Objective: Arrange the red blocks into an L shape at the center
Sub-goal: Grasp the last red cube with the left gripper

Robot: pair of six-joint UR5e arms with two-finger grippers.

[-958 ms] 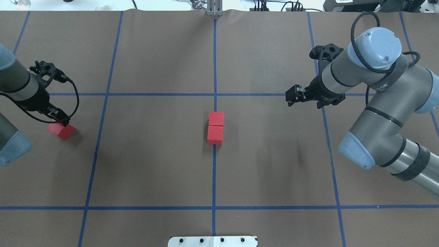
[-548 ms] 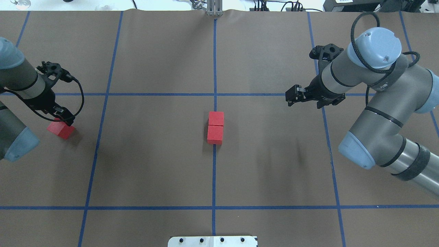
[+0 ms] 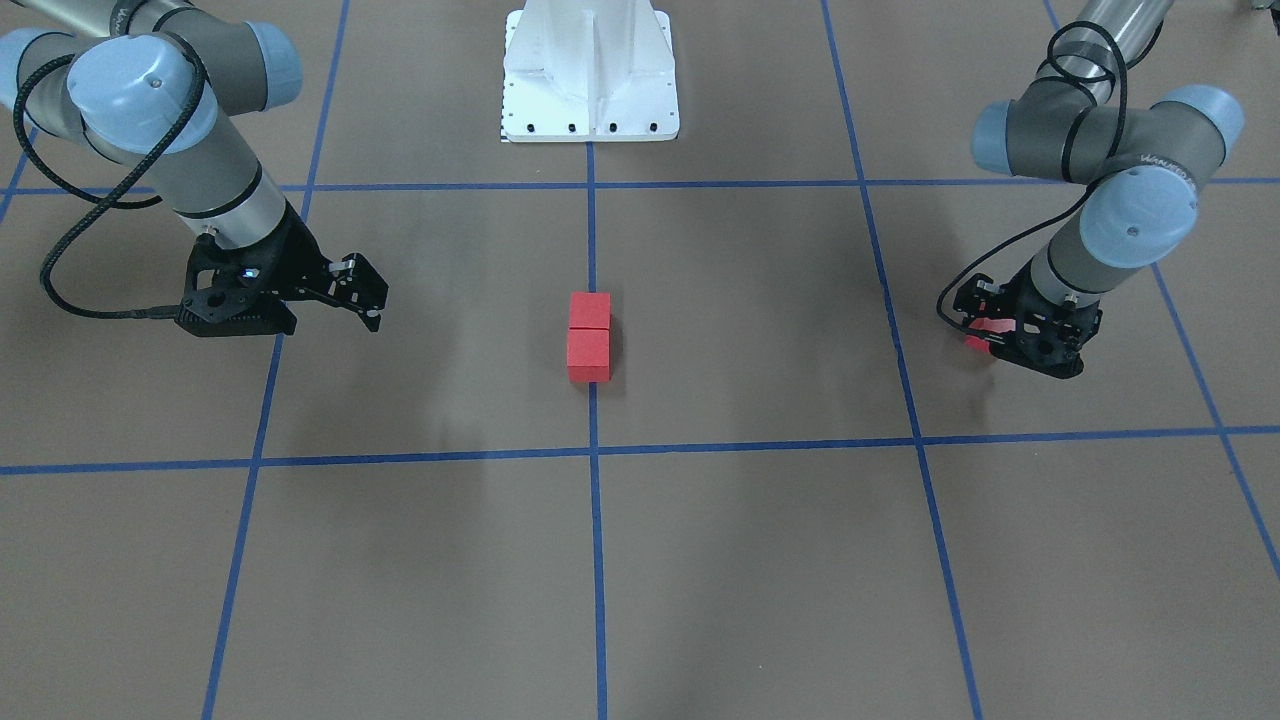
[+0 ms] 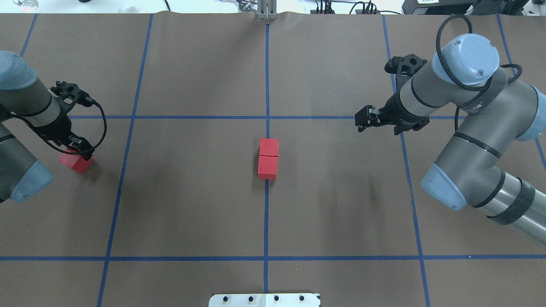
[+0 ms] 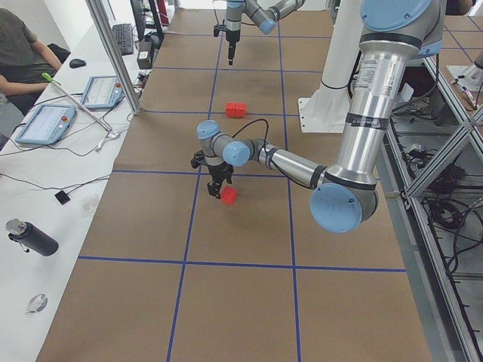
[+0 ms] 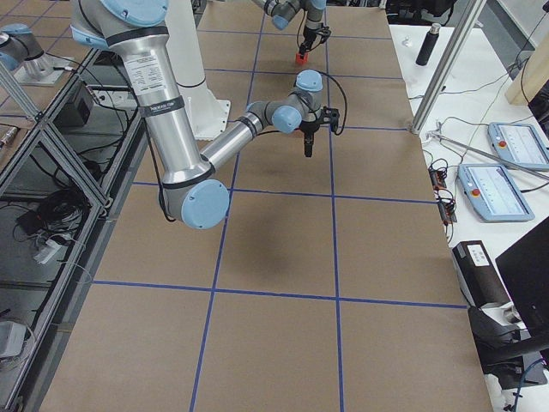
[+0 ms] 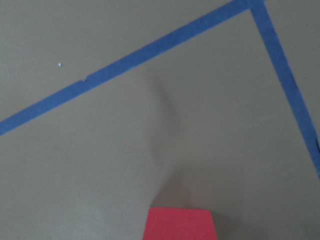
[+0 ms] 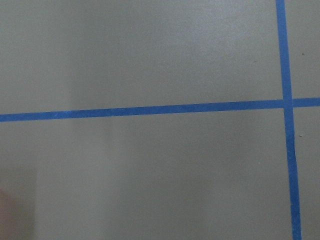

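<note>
Two red blocks [image 4: 268, 147] [image 4: 267, 167] lie touching in a straight line on the blue tape at the center [image 4: 266, 128]; the front view also shows both blocks [image 3: 590, 310] [image 3: 588, 357]. A third red block [image 4: 73, 163] sits far out on my left side, also seen as a red block [image 7: 180, 223] at the bottom edge of the left wrist view. My left gripper [image 4: 83, 152] is low over that block, open, its fingers beside it [image 3: 985, 330]. My right gripper [image 4: 359, 122] hovers open and holds nothing, right of the pair.
The white robot base plate [image 3: 590, 100] stands behind the center. In the left side view a person [image 5: 23, 45] sits at a side table with tablets [image 5: 45, 124], a bottle [image 5: 30, 237] and an aluminium post [image 5: 113, 53].
My left arm has lowered its gripper a little toward the lone block. The blocks and the right arm have not moved.
</note>
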